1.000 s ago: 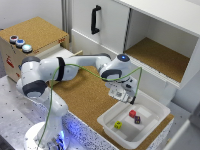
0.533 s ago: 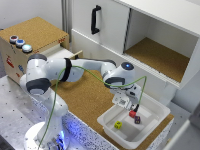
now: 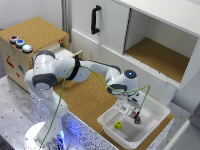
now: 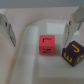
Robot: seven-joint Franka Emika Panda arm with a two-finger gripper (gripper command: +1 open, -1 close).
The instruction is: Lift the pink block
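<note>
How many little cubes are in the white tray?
3. The yellow cube lies toward the exterior view's left; the pink block sits between the open fingers, beside the dark cube. The gripper may hide more.

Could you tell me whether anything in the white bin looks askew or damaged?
Nothing stands out. The pink block sits flat and whole in the white bin, close beside the dark block; the yellow block lies apart. The tool hangs open above.

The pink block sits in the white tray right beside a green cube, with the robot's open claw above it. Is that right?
Not quite: the cube beside the pink block is dark purple, with yellow lettering, as the wrist view shows. The rest holds: both lie in the white tray, under the open gripper.
</note>
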